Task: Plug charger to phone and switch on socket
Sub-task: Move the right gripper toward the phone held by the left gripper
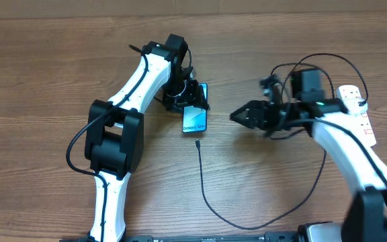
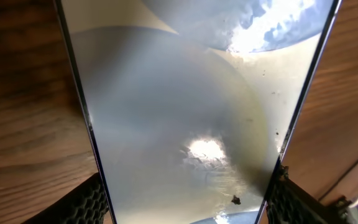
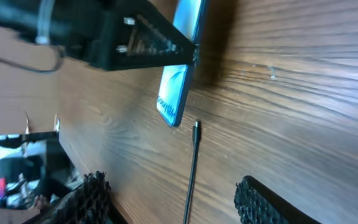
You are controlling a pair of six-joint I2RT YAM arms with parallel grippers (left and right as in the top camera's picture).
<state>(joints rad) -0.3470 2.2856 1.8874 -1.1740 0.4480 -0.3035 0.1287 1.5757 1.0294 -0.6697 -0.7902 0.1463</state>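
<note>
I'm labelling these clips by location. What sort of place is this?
Probably a robotics lab bench, not a home: a left robot arm and a right robot arm work at a wooden table, set up with a phone, a charger cable and a power strip.

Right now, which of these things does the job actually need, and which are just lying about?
Needed: phone, held in the left hand; black charger cable; white socket strip.
Just there: wooden table; blurred room clutter beyond its edge.
</note>
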